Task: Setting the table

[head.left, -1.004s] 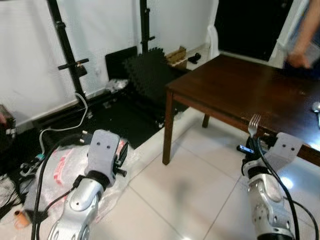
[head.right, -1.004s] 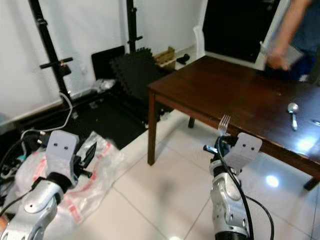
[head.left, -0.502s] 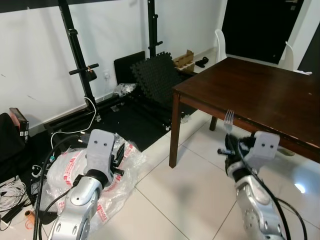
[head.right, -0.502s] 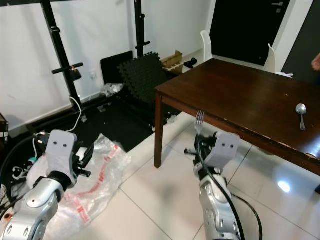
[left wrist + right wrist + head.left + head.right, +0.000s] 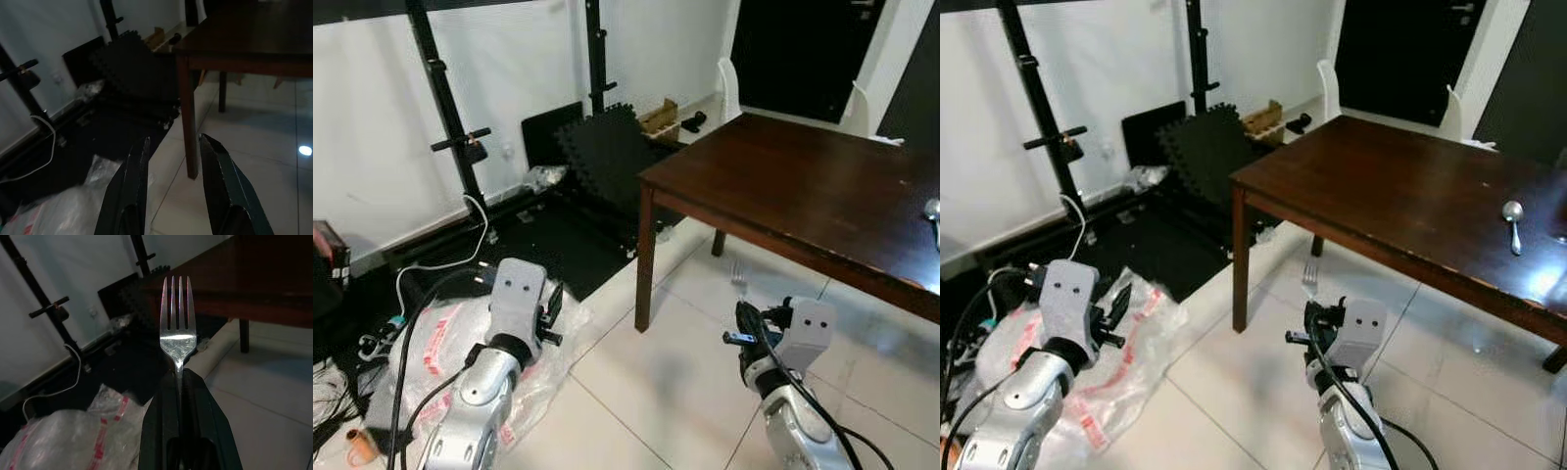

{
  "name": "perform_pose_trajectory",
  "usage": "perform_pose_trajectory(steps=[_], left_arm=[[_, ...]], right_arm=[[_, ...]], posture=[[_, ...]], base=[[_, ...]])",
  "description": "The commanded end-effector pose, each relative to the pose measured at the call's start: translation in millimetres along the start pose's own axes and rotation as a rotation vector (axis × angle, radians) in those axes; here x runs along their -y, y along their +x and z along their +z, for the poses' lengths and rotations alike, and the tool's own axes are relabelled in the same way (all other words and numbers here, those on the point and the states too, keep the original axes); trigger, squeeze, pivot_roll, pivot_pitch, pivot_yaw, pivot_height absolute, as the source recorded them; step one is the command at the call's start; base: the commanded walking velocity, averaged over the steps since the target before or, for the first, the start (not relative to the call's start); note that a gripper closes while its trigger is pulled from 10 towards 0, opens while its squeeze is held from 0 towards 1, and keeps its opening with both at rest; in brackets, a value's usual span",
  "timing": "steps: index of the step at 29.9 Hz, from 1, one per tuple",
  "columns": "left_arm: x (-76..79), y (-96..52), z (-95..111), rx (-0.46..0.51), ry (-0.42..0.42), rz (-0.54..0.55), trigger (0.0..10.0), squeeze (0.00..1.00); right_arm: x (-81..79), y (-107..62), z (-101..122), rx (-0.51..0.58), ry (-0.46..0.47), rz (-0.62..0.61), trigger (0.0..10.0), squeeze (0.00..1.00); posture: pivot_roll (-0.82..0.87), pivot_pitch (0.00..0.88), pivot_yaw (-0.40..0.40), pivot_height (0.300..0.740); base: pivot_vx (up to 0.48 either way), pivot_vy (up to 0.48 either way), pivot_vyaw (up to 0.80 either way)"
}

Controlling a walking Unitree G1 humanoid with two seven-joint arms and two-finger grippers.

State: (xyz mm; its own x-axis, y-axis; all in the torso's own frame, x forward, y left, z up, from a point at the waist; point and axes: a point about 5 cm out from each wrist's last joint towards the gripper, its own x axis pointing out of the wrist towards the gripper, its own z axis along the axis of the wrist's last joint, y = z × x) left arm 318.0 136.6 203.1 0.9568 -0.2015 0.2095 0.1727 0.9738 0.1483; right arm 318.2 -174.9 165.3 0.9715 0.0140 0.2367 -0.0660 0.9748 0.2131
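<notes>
Right eye view: fork (image 5: 1309, 273) now sits lower than before.

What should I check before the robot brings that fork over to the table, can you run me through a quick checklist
1. Fork held firmly: ok. The right gripper is shut on its handle, tines pointing up.
2. Fork at table height: not ok. It sits below the edge of the table, out over the floor tiles.
3. Bare space on the tabletop: ok. The near part is bare; a spoon lies toward the far right.
4. Left gripper out of the way: ok. It is open, holds nothing and hangs off to the left.
5. Floor hazards: ok. The plastic bag and cables lie to the left, away from the table.
6. Exact place for the fork: cannot tell.
</notes>
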Motion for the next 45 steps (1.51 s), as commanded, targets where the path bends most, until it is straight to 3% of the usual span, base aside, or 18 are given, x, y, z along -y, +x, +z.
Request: perform_pose_trajectory(steps=[1,7,38,45], left_arm=[[1.8,-0.8,-4,-0.012,0.016,-0.010,10.0,0.00],[5.6,-0.4,-5,-0.002,0.016,-0.024,10.0,0.00],[15.7,2.7,-7,0.019,0.004,-0.050,10.0,0.00],[17.9,2.7,-7,0.020,0.000,-0.053,10.0,0.00]], right_arm=[[3.3,-3.4,-3,-0.018,-0.004,-0.012,10.0,0.00],[9.8,-4.4,0,-0.013,-0.003,-0.039,10.0,0.00],[12.2,3.1,7,0.003,-0.033,-0.030,10.0,0.00],[12.6,6.1,12,0.019,-0.052,-0.023,10.0,0.00]], posture=[[0.01,0.137,0.099,0.740],[0.01,0.136,0.099,0.740],[0.00,0.121,0.089,0.740],[0.00,0.123,0.089,0.740]], base=[[0.472,0.000,0.00],[0.472,0.000,-0.68],[0.469,0.000,-0.80],[0.472,0.000,-0.14]])
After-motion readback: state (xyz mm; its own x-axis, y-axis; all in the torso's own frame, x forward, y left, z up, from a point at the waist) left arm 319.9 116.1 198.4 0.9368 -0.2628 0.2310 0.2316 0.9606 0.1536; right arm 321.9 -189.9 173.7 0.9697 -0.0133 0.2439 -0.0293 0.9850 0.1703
